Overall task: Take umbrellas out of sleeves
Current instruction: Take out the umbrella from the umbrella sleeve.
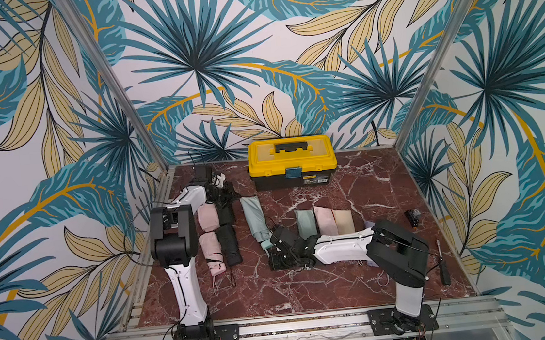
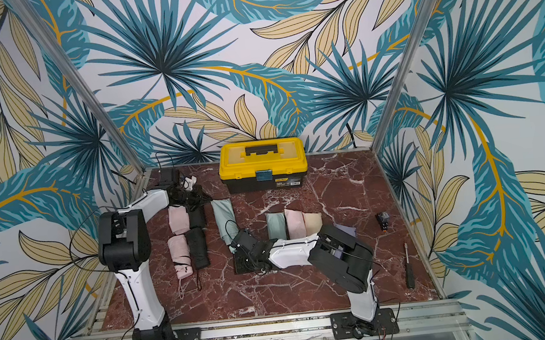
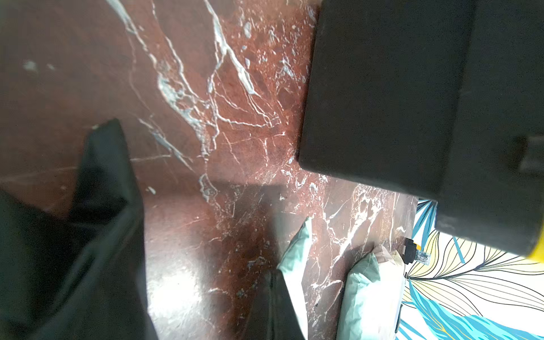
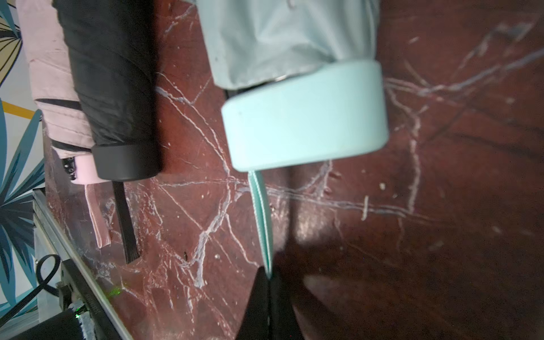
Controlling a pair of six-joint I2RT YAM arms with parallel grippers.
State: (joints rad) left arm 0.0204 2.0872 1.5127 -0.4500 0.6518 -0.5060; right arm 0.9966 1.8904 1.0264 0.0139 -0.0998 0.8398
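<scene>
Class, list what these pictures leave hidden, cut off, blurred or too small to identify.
Lilac fabric: top views, mostly behind the right arm.
Toolbox label: top views, too small to read.
Small black object: top views, too small to identify.
Mint umbrella: right wrist view, far end cut off.

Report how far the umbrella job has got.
Done: pink umbrella and black umbrella lie bare. In hand: right gripper pinches the wrist loop of the mint umbrella, left gripper the mint sleeve. Left: mint bundle, pink bundle, beige bundle and half-hidden lilac bundle look still sleeved.
</scene>
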